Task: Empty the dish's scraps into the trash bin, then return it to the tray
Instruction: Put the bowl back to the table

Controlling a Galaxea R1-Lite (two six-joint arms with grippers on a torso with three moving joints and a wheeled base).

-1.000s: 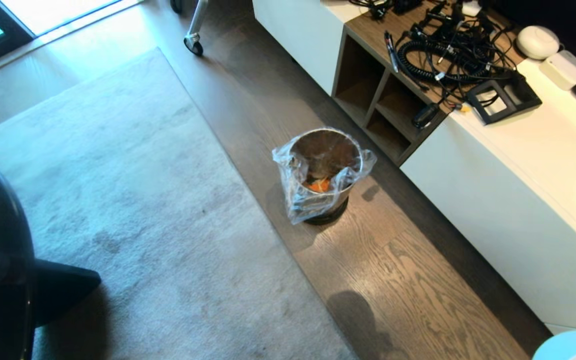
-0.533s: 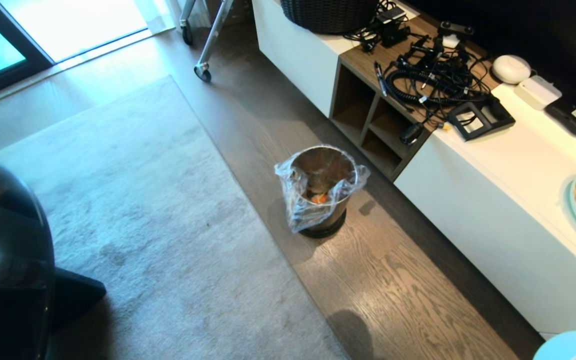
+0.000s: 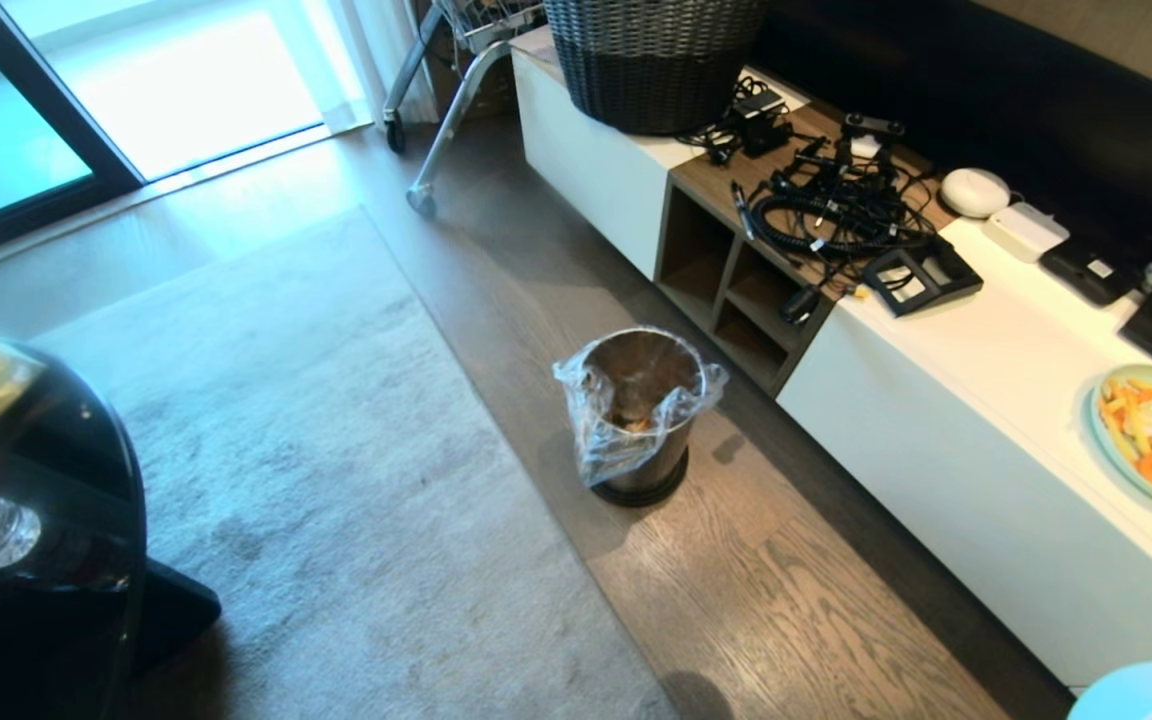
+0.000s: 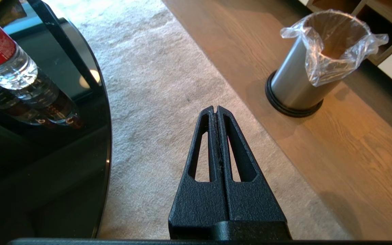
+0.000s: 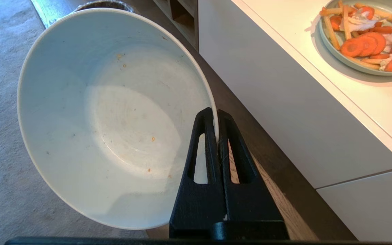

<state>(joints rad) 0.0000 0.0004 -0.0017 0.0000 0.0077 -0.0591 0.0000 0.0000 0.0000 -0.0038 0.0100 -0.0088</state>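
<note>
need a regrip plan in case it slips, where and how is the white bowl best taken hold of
By the thin rim, one finger inside the wall and one outside, coming edge-on from the side nearest the arm, as the right gripper grips the bowl now. Its wide round body looks too broad to span, and the glossy, nearly empty inside gives no other hold. A deeper bite on the rim would probably resist slipping.

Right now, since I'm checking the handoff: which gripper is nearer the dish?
Right. The right gripper is clamped on the rim of the dish; the left gripper is shut on nothing, above the rug.
</note>
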